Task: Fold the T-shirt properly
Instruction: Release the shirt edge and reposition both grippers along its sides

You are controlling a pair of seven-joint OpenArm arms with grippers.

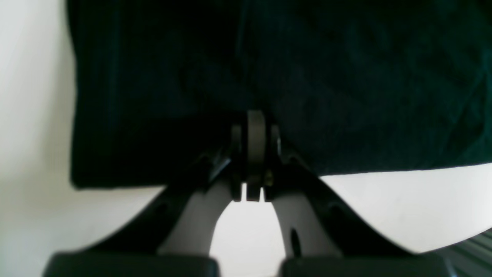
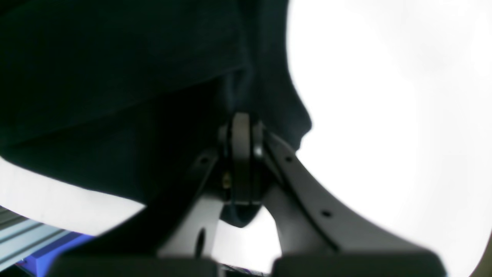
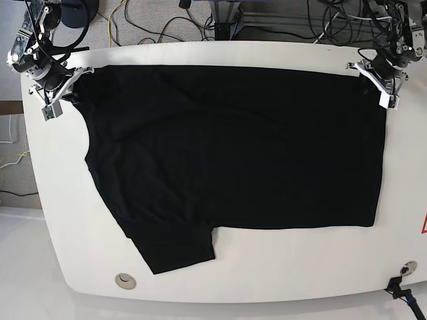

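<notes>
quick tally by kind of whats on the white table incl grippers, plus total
T-shirt: 1
Grippers, left gripper and right gripper, both shut on the shirt's edge: 2
Round inserts in the table: 2
Total: 5

A white rounded table stands on grey floor strewn with cables.

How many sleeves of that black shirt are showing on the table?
1. A sleeve of the T-shirt sticks out toward the table's near edge, left of centre. The other may be folded under or hidden at the far left corner.
</notes>
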